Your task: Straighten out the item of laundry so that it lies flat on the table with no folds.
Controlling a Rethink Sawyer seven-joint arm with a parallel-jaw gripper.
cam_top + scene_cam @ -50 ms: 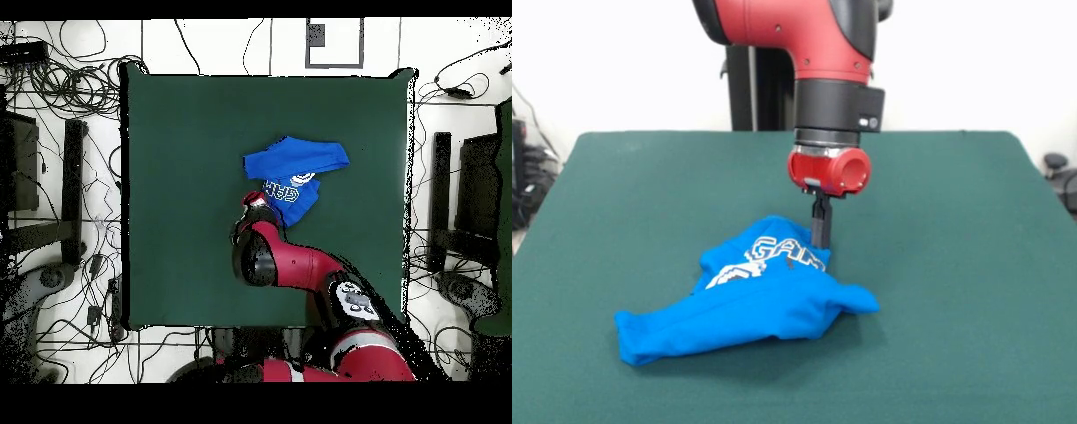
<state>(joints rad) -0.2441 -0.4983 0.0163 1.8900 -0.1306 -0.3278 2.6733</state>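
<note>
Gripper (820,237) down at the far edge of the crumpled blue garment (755,296), right by the white lettering; can't tell its grip. Garment sits mid-table (953,265), bunched and folded.

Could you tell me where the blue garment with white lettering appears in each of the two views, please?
Front view: the garment lies crumpled left of centre, low in the picture, on the green table.
Overhead view: the garment sits right of centre, in the upper half.
Shared landmark: the gripper at its lettered edge.
</note>
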